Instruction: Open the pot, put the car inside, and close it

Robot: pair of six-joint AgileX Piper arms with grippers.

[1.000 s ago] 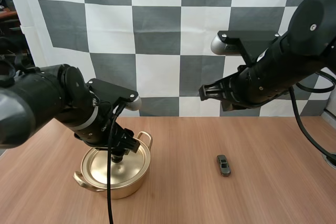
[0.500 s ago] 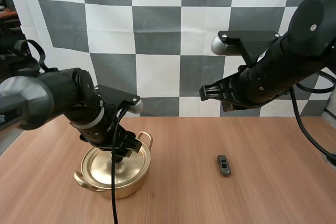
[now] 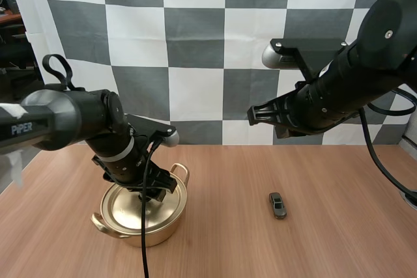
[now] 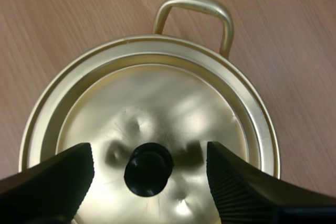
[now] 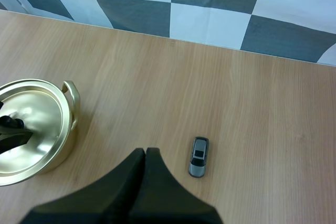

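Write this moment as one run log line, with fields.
left claw: open, either side of lid knob | right claw: shut, above table | lid: on pot | car: on table, apart from pot

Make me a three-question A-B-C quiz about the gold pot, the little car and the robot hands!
1. What colour is the round metal pot? A gold B red C blue
2. Where is the small grey toy car? A inside the pot B on the wooden table, apart from the pot C on a plate
3. How is the left gripper? A open, fingers either side of the black knob of the lid B shut on the car C shut on a handle
Answers: 1 A, it shines gold. 2 B, it lies on bare wood. 3 A, the left wrist view shows the fingers apart, knob between.
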